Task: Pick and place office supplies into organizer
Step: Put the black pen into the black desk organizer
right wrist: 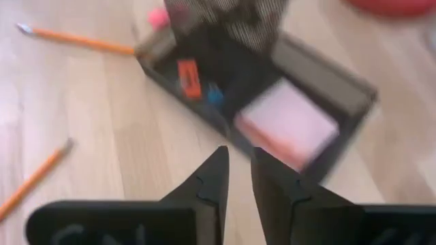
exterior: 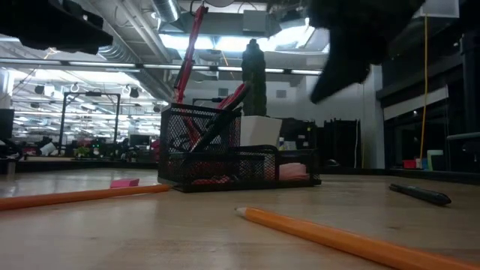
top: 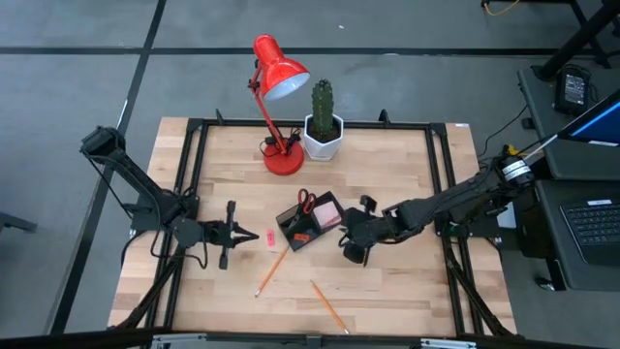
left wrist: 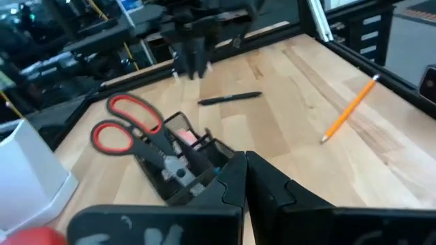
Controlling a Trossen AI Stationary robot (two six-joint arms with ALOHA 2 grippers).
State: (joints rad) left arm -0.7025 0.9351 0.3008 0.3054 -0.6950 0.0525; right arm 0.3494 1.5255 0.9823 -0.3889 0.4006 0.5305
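Note:
The black mesh organizer [top: 302, 225] stands mid-table. The red-handled scissors [left wrist: 129, 126] lean in it, handles up, and a pink sticky-note pad [right wrist: 286, 126] and a small red piece [right wrist: 189, 77] lie in its low compartments. Two orange pencils [top: 272, 269] [top: 329, 305] lie on the wood toward the near edge. A pink piece [top: 270, 237] lies left of the organizer, and the black pen [left wrist: 229, 99] on its right. My right gripper [right wrist: 238, 170] hovers above the organizer's right side, slightly open and empty. My left gripper [left wrist: 245, 170] waits shut, left of the organizer.
A red desk lamp [top: 279, 87] and a cactus in a white pot [top: 323, 126] stand at the far edge behind the organizer. Black frame rails [top: 441, 194] run along the table's sides. A laptop [top: 591, 228] sits off the table at the right.

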